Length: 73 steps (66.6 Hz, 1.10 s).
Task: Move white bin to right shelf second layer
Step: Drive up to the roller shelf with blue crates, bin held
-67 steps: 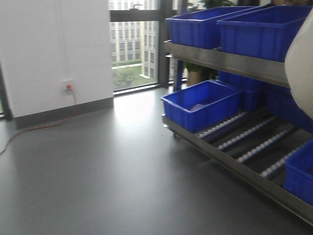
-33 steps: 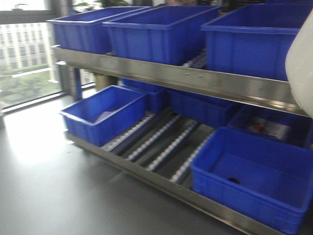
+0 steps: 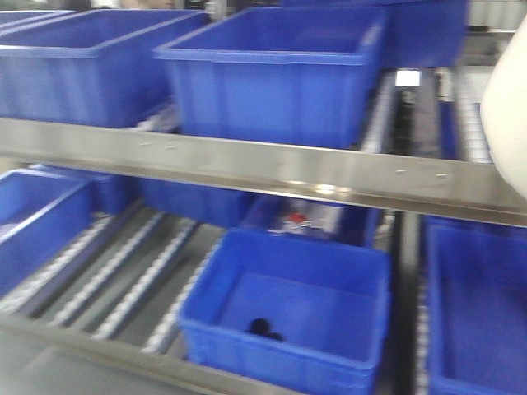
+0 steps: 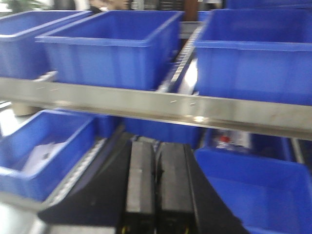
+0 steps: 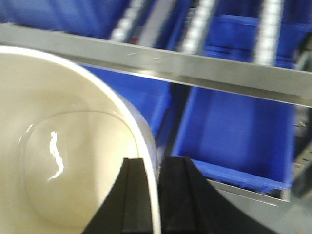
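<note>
Inspector: Since the previous frame the front view has swung further right along the rack (image 3: pixel 247 169). The window and open floor have left the picture, and the blue crate (image 3: pixel 288 309) with a dark item in it now sits low centre. The white bin (image 3: pixel 508 115) keeps its place at the right edge.

Clerk: Right hand?

Inspector: The right hand (image 5: pixel 157 173) is pinching the bin's rim, one finger inside the wall and one outside. The bin is held off the rack with its glossy inside facing the wrist camera.

Clerk: Left hand?

Inspector: The left hand (image 4: pixel 156 168) has its fingers pressed together side by side, pointing at the rack and apart from it.

Clerk: And the rack?

Inspector: The upper roller level (image 3: pixel 471 107) carries two large crates (image 3: pixel 272 82) at left and centre, with bare roller tracks at right, just beside the bin in the front view. On the lower level the roller tracks (image 3: pixel 123 276) run between further blue crates. The pictures are blurred, so the dark item cannot be identified.
</note>
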Each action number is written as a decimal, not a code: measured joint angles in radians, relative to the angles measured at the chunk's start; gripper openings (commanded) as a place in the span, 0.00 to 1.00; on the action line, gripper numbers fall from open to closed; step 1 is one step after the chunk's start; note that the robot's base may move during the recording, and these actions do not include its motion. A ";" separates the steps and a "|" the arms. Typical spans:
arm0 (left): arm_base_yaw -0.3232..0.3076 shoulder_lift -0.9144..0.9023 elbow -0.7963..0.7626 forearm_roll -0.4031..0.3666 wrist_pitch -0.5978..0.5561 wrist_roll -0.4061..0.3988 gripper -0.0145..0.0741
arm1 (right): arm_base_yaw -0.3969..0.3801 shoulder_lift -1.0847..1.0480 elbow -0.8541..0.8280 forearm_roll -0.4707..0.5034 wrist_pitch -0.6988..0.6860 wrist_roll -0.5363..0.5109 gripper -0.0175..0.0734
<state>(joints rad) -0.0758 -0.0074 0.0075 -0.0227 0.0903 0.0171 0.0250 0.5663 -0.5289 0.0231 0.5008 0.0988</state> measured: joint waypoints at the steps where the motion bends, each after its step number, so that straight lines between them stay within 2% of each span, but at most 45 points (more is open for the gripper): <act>1: 0.000 0.000 0.000 0.000 0.000 0.000 0.26 | 0.000 0.000 0.000 0.000 0.000 0.000 0.27; 73: 0.000 0.000 0.000 0.000 0.000 0.000 0.26 | 0.000 0.000 0.000 0.000 0.000 0.000 0.27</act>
<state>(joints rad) -0.0758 -0.0074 0.0075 -0.0227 0.0903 0.0171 0.0250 0.5663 -0.5289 0.0231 0.5008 0.0988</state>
